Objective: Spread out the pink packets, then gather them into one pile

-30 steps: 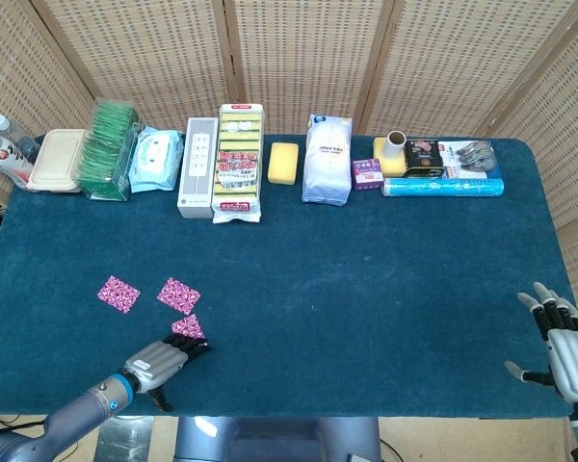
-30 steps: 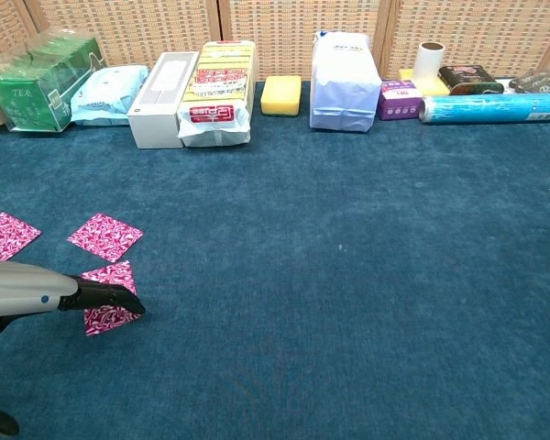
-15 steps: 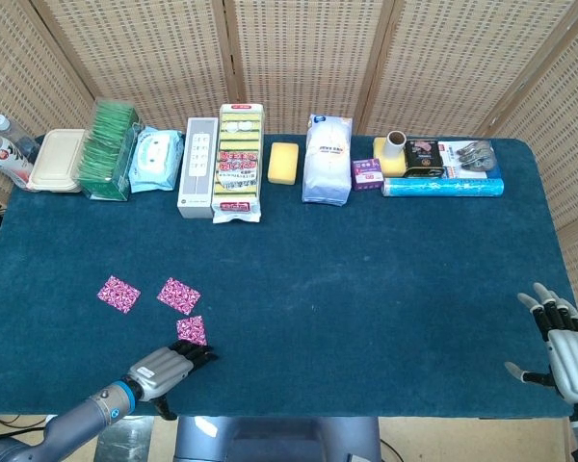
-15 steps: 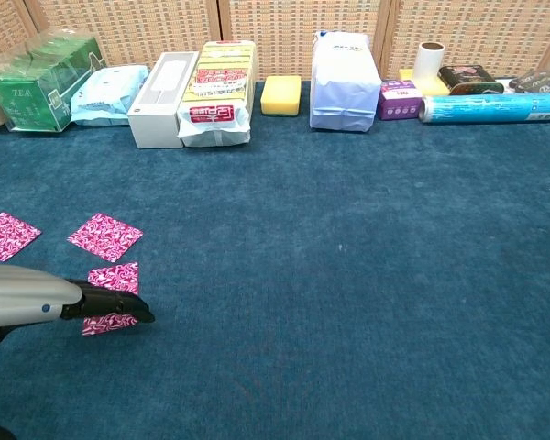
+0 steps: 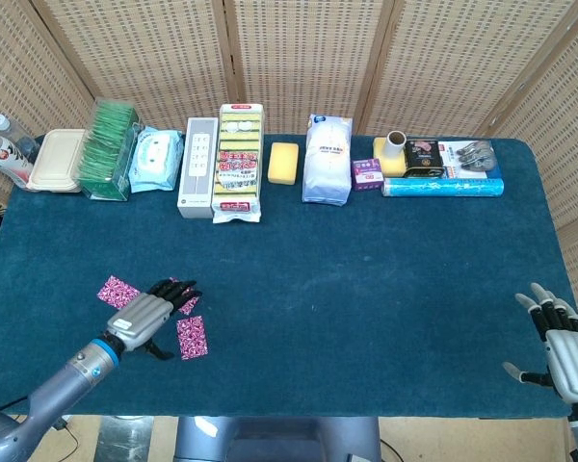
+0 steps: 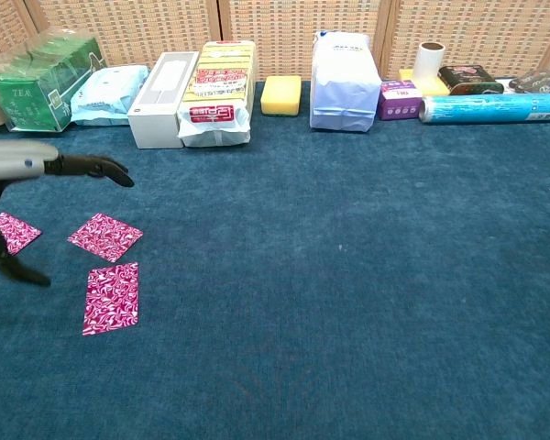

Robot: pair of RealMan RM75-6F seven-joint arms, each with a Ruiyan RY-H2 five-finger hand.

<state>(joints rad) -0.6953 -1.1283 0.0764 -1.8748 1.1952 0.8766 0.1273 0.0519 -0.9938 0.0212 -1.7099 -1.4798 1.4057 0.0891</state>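
Pink-and-white patterned packets are seen lying apart on the dark blue cloth of the table [image 5: 366, 289], toward its front left part. Three are shown in the chest view: one pink packet [image 6: 111, 298] nearest the front edge, a second packet [image 6: 104, 236] just behind it and apart from it, and a third packet [image 6: 16, 232] further left, partly cut by the arm. None is stacked on another.

The left hand [image 5: 146, 313] is held above the packets with nothing in it; its fingers [image 6: 99, 168] are extended and slightly parted, and in the chest view they are raised clear of the cloth. In the head view the hand covers most of the middle packet, with the near packet just to its right. The right hand [image 5: 564, 348] is seen at the front right corner of the table, fingers spread and empty, well apart from the packets.

Along the back edge a row of goods is arranged: a green tea box [image 6: 41, 82], a pack of wet wipes [image 6: 108, 94], a white box [image 6: 161, 86], a pack of sponges [image 6: 219, 93], a yellow sponge [image 6: 280, 94], a white bag [image 6: 345, 80], a small purple box [image 6: 399, 99] and a blue roll [image 6: 493, 108].
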